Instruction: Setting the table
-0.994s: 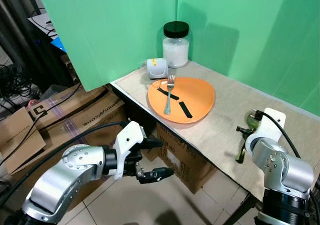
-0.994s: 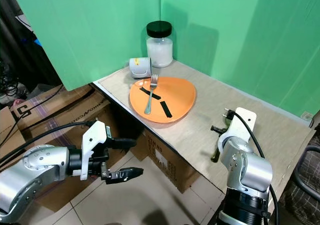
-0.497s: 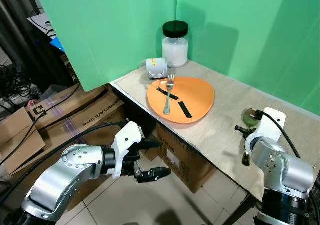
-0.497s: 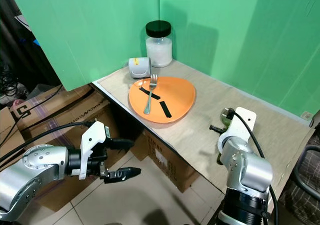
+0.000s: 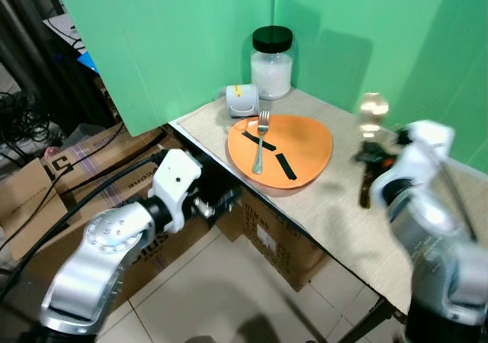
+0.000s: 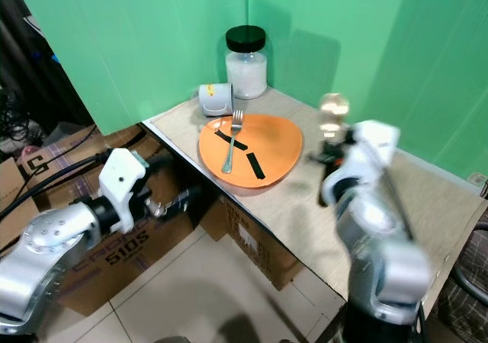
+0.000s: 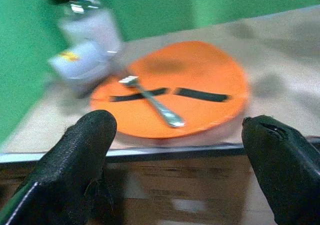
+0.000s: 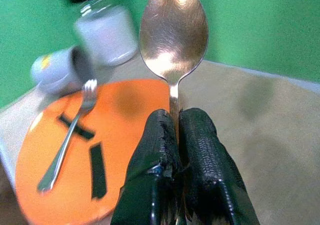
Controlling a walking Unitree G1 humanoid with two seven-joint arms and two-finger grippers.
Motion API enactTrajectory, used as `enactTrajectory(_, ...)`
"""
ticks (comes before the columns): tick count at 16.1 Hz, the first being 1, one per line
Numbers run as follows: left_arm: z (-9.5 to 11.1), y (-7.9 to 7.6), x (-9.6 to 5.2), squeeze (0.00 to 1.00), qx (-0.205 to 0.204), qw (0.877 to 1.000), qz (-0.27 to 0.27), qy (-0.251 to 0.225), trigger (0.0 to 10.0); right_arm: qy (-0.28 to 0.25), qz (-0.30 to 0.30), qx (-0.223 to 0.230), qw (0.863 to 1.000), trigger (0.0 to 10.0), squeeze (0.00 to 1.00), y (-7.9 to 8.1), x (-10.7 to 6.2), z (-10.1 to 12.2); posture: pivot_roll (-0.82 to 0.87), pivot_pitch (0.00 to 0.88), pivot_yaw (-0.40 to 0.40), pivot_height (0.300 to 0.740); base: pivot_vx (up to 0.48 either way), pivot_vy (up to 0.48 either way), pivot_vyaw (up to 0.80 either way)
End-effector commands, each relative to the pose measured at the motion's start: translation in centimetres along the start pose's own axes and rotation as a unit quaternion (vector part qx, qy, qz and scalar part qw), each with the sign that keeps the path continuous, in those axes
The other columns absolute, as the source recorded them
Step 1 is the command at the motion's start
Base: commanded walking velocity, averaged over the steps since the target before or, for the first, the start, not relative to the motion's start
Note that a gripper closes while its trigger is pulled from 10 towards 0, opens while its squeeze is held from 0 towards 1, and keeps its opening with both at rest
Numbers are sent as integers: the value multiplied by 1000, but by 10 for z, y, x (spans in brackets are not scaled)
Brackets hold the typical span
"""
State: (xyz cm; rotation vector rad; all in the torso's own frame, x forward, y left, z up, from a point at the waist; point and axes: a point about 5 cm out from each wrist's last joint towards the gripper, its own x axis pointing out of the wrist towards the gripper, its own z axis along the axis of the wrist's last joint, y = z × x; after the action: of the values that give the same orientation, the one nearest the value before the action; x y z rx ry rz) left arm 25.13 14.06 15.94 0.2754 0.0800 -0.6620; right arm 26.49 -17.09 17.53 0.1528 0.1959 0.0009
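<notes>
An orange plate lies on the beige table, with a fork and two black strips on it. My right gripper, just right of the plate and above the table, is shut on the handle of a spoon, which stands upright with its bowl on top. Just off the table's front edge, my left gripper is open, facing the plate from in front. A white cup lies on its side behind the plate, beside a black-lidded jar.
Green screens wall in the table's back and left side. Cardboard boxes stand on the floor under and left of the table, with cables further left. The table right of the plate is bare.
My right arm has lifted the spoon off the table and carried it up toward the plate. My left arm has risen a little and moved toward the table's front edge.
</notes>
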Motion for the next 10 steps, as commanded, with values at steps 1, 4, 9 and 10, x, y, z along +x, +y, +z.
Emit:
enactTrajectory(1,4,-1,-1,0,21,999,25,-9,10000,-34,11,-29,999,10000,0,5,-3,7,85,0,56,740,0,0,0)
enactTrajectory(4,-4,-5,-2,0,31,994,103,9,10000,-56,1,-21,998,10000,0,5,-5,8,87,0,36,740,0,0,-519)
enactTrajectory(9,-10,2,-6,0,8,983,182,20,10000,-61,1,-73,995,10000,0,1,-6,1,102,0,14,740,0,0,-800)
enactTrajectory(10,-6,3,-7,0,14,984,177,14,10000,-63,-4,-67,996,10000,0,1,-7,2,104,0,14,740,0,0,0)
